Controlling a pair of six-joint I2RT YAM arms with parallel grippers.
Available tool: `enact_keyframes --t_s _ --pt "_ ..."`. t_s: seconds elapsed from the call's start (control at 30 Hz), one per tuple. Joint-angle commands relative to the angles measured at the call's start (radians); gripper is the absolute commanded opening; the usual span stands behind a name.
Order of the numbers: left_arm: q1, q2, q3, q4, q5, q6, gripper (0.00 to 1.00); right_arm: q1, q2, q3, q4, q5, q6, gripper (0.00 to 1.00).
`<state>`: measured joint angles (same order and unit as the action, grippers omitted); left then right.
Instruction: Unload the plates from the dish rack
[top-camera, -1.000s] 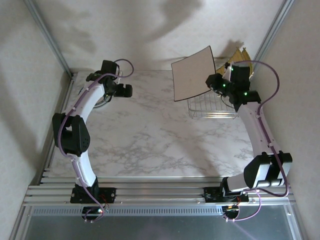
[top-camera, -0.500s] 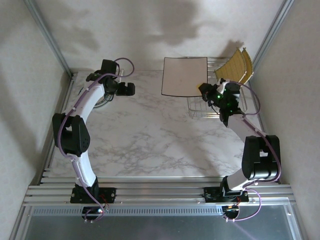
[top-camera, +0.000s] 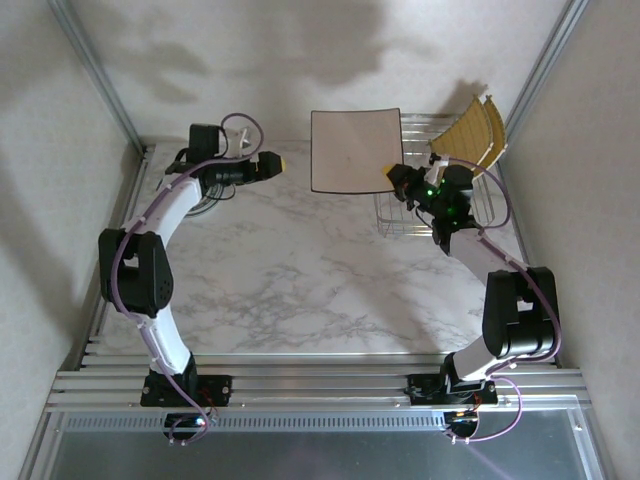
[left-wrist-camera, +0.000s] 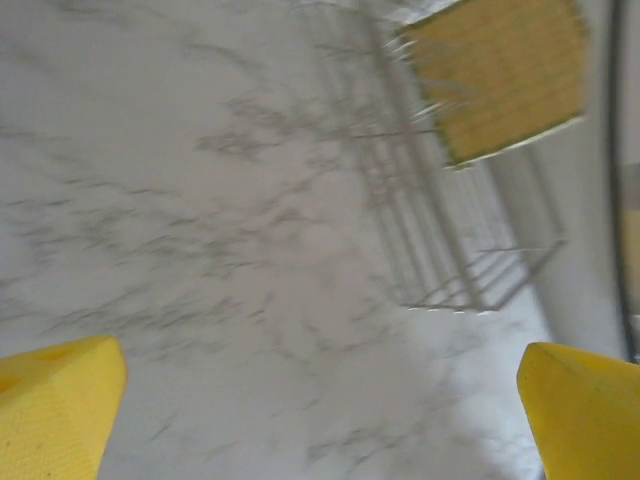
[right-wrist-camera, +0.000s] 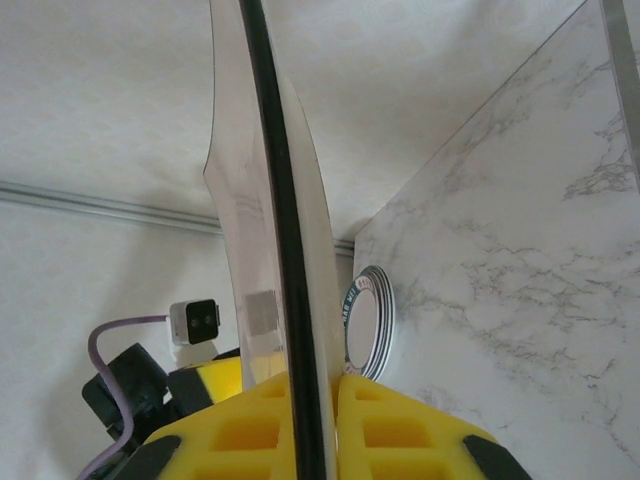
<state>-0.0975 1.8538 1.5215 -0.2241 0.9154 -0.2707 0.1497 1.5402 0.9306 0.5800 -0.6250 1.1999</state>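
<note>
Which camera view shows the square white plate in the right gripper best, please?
The top external view: the square white plate faces the camera, pinched at its corner by the right gripper. The right wrist view sees it edge-on between its fingers; the left wrist view faces the dish rack.

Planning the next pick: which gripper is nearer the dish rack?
Right. Right gripper, shut on the white square plate, is beside the dish rack; left gripper, open, is across the table.

No text can be read with certainty. The dark rim of the small round plate (right-wrist-camera: 368, 322) carries marks that look like letters, but they are too small and tilted to read. A pale sticker (right-wrist-camera: 262, 312) on the square white plate (right-wrist-camera: 238, 180) looks blank.
</note>
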Motion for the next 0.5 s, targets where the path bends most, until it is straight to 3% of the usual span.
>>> enact_keyframes --t_s 0.0,0.13,0.33,0.47 --pt "-0.004 -0.018 -0.069 0.354 0.268 -0.203 1.0 0.027 -0.011 0.043 0.188 -0.028 -0.009 0.0" --pt "-0.017 0.001 -0.112 0.507 0.315 -0.311 1.0 0.061 0.012 0.061 0.187 -0.025 -0.014 0.0" --pt "-0.028 0.04 -0.131 0.562 0.324 -0.367 0.99 0.112 0.049 0.11 0.165 -0.022 -0.037 0.0" --pt "-0.034 0.058 -0.145 0.612 0.324 -0.393 0.94 0.133 0.063 0.139 0.148 -0.029 -0.051 0.0"
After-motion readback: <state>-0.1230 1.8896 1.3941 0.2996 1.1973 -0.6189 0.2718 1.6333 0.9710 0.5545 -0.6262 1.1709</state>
